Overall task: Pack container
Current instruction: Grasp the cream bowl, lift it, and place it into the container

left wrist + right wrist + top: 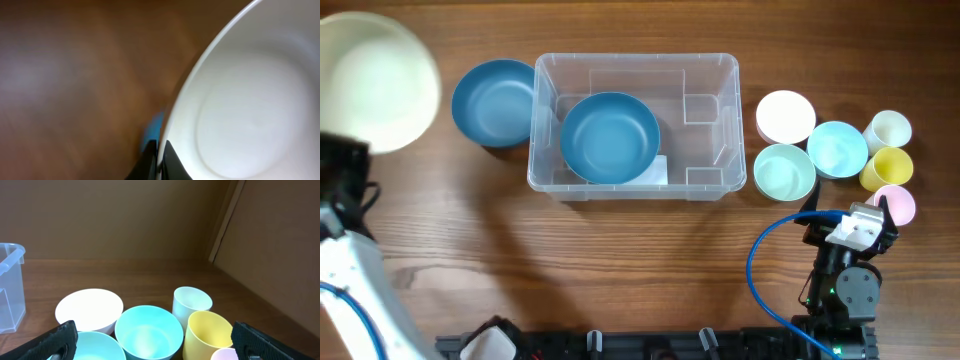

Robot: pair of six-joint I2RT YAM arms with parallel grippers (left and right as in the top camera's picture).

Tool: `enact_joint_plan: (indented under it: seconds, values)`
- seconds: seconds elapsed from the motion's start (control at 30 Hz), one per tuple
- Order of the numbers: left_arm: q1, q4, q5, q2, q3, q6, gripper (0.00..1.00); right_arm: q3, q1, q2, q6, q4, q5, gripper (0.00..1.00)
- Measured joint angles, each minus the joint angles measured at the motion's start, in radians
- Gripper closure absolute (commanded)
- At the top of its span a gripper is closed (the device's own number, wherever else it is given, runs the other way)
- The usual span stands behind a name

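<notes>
Overhead: the large clear rectangular plastic container (pixel 705 140) sits mid-table, a round blue bowl (pixel 609 137) inside its left half.

Left wrist: the left gripper (pixel 160 150) pinches the rim of a big white bowl (pixel 250 110).

Right wrist: the right gripper (pixel 154 327) is spread wide, empty, facing a pale turquoise bowl (pixel 148 342).

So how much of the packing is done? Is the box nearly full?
Not nearly, it looks only just started. Done: one blue bowl sits inside the container. In hand: the left claw is shut on the big white bowl, at its rim. Left: the other blue bowl beside the container, plus three small bowls and three cups on the right. The right claw is open and empty.
</notes>
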Motion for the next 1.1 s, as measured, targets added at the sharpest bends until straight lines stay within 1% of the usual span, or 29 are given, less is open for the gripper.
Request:
enact_joint_plan:
  seconds: [0.07,0.17,0.2,0.23,0.3,0.37,0.4,0.47,0.5,0.57,0.63,0.73,0.87,0.9,0.93,0.97,1.03,1.07,1.1]
  values:
    - [-0.093,0.002,0.028,-0.046,0.0,0.001,0.96,0.0,0.0,0.0,0.0,0.0,0.0,0.0]
    - [-0.296,0.0,0.044,-0.098,0.0,0.013,0.96,0.0,0.0,0.0,0.0,0.0,0.0,0.0]
    - [-0.352,0.0,0.042,-0.104,0.0,0.015,0.96,0.0,0.0,0.0,0.0,0.0,0.0,0.0]
    - [-0.446,-0.002,0.014,-0.106,0.0,0.019,0.96,0.0,0.0,0.0,0.0,0.0,0.0,0.0]
    - [-0.56,-0.002,-0.015,-0.101,0.0,0.024,0.96,0.0,0.0,0.0,0.0,0.0,0.0,0.0]
    - [-0.701,-0.003,-0.077,-0.085,0.0,0.042,0.96,0.0,0.0,0.0,0.0,0.0,0.0,0.0]
    - [-0.792,-0.003,-0.136,-0.068,0.0,0.059,0.96,0.0,0.0,0.0,0.0,0.0,0.0,0.0]
    - [-0.869,-0.005,-0.197,-0.043,0.0,0.08,0.96,0.0,0.0,0.0,0.0,0.0,0.0,0.0]
    - [-0.929,-0.005,-0.254,-0.012,0.0,0.092,0.96,0.0,0.0,0.0,0.0,0.0,0.0,0.0]
    - [-1.009,-0.01,-0.322,0.061,0.0,0.11,0.96,0.0,0.0,0.0,0.0,0.0,0.0,0.0]
    - [-1.037,-0.01,-0.361,0.129,0.0,0.118,0.96,0.0,0.0,0.0,0.0,0.0,0.0,0.0]
    - [-1.04,-0.01,-0.397,0.225,0.0,0.124,0.96,0.0,0.0,0.0,0.0,0.0,0.0,0.0]
    - [-1.04,-0.012,-0.428,0.297,0.0,0.125,0.96,0.0,0.0,0.0,0.0,0.0,0.0,0.0]
    - [-1.04,-0.013,-0.437,0.301,0.0,0.126,0.93,0.0,0.0,0.0,0.0,0.0,0.0,0.0]
    - [-1.04,-0.013,-0.447,0.303,0.0,0.127,0.76,0.0,0.0,0.0,0.0,0.0,0.0,0.0]
    - [-1.04,-0.013,-0.454,0.303,0.0,0.13,0.63,0.0,0.0,0.0,0.0,0.0,0.0,0.0]
    - [-1.04,-0.012,-0.463,0.303,0.0,0.138,0.57,0.0,0.0,0.0,0.0,0.0,0.0,0.0]
    - [-1.04,-0.011,-0.468,0.303,0.0,0.138,0.45,0.0,0.0,0.0,0.0,0.0,0.0,0.0]
    - [-1.039,-0.01,-0.472,0.303,0.0,0.136,0.43,0.0,0.0,0.0,0.0,0.0,0.0,0.0]
